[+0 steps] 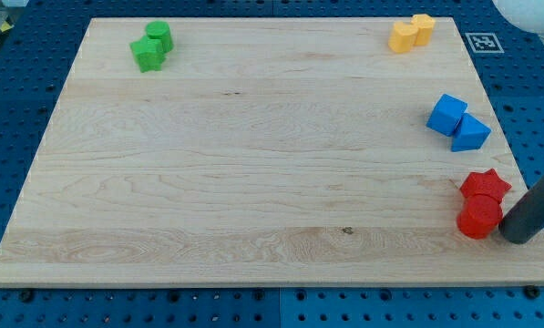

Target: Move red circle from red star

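Eight blocks on the counter, sitting in four pairs, so here's the rundown going left to right. Top left is a green pair, touching each other, shapes hard to call. Way over at the top right there's a yellow pair, then below those a blue cube with a blue wedge-looking one snug against it.

Now the bit I care about: bottom right, the red star with the red circle pressed right up under it, toward the view's bottom.

My tip is just right of the circle, touching it or nearly so, slightly lower. No jaws on this end effector, it's a plain rod, so nothing to open or close and it holds nothing.

How I'd play it: push left, maybe a touch toward the bottom, through the circle's middle so it slides clear without spinning off the tip. I'd avoid any upward angle, since that'd shove it into the star and drag both along. Bottom edge is near, so not too much downward either.
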`<state>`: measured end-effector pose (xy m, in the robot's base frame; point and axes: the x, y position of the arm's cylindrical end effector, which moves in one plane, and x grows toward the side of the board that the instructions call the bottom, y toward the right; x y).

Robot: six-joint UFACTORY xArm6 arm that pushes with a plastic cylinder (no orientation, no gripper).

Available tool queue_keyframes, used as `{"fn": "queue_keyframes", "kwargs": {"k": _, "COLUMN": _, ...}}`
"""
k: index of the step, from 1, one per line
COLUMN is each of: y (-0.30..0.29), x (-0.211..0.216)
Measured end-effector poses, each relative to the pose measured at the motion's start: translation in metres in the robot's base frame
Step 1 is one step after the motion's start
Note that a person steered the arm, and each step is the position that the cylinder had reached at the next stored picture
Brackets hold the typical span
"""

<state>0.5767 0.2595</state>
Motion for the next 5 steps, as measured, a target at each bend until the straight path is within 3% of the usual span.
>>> {"fn": "queue_keyframes", "kwargs": {"k": 1, "y": 0.002, "x": 0.0}}
{"fn": "queue_keyframes", "kwargs": {"k": 3, "y": -0.069, "x": -0.023}}
{"fn": "queue_keyframes", "kwargs": {"k": 5, "y": -0.081, "x": -0.022}}
